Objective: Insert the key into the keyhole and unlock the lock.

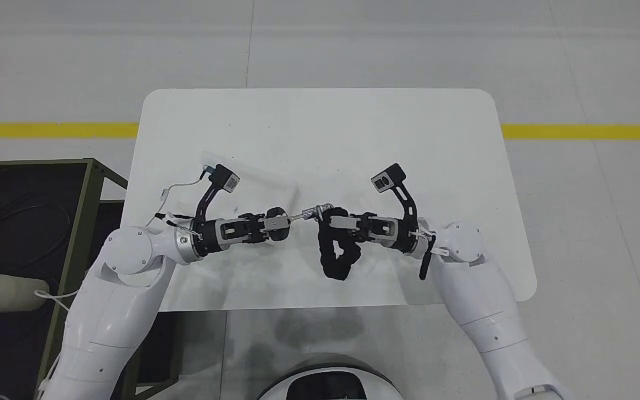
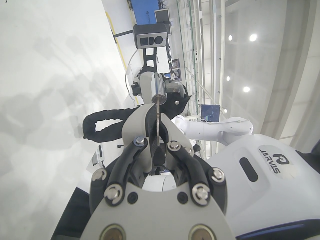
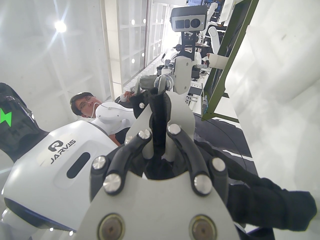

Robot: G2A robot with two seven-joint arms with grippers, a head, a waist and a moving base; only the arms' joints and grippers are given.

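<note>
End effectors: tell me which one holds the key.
The left end effector, shut on the key at the lock cylinder; the right end effector grips the lock's black cable.

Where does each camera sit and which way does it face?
Top view: above the arms, looking down on the white table; both forearms show, left gripper and right gripper facing each other.
Left wrist view: on the left wrist, facing along its fingers to the key, tip at the lock.
Right wrist view: on the right wrist, facing along its fingers, shut on the lock.
Shared: both wrist views show the lock, from opposite sides.
</note>
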